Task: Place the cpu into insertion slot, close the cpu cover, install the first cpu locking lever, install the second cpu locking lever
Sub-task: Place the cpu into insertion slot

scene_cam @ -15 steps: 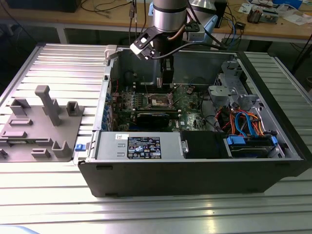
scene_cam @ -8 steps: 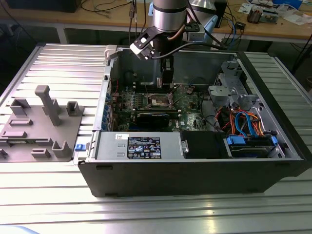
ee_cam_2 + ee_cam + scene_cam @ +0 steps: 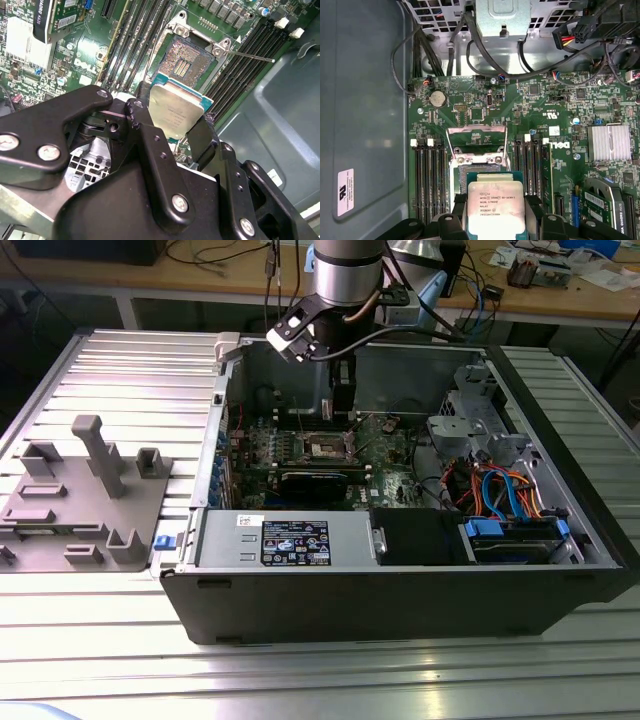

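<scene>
Black fingers (image 3: 202, 140) sit closest to the lens in both wrist views, pinched in on two opposite edges of the cpu (image 3: 177, 112). The gripper (image 3: 495, 211) is closed on the chip and touches nothing else.

In the upper middle of the exterior view the gripper hangs inside the open computer case (image 3: 400, 610), low over the green board (image 3: 385, 455). The cpu rides metal side up, level or nearly so, just beside and above the insertion slot (image 3: 187, 60). The slot's dark contact field lies bare, so the chip is not seated. The cpu cover (image 3: 477, 131) stands swung up off the socket, and a thin locking lever (image 3: 252, 56) juts out free.

From where I stand the chip looks light, thin and stiff. Its smooth lid would likely slide under a loose grip. The underside and the socket's pins are surely the delicate parts. The edges, where the fingers already bear, seem the right place to hold it, and it would need to go down flat rather than tipped
</scene>
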Controlling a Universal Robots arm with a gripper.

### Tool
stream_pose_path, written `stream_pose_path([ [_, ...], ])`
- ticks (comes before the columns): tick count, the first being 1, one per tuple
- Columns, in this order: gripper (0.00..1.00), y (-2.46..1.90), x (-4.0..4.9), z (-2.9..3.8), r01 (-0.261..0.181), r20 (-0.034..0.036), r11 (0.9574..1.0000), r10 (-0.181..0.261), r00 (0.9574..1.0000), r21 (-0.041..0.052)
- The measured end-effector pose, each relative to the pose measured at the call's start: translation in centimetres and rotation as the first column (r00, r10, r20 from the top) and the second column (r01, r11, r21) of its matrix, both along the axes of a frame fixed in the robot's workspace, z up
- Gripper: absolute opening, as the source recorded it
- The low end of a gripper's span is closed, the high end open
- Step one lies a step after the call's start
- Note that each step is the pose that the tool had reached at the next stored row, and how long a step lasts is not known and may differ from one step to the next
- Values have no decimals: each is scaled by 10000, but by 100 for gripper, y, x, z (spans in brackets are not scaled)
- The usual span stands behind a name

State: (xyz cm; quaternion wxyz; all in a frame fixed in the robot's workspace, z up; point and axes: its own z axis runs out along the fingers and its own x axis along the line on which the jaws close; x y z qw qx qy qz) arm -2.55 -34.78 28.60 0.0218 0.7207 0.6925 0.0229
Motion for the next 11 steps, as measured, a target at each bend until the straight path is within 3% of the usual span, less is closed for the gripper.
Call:
stream_pose_path([
  [11,54,0,0,0,105,0,9999,-105,9999,0],
])
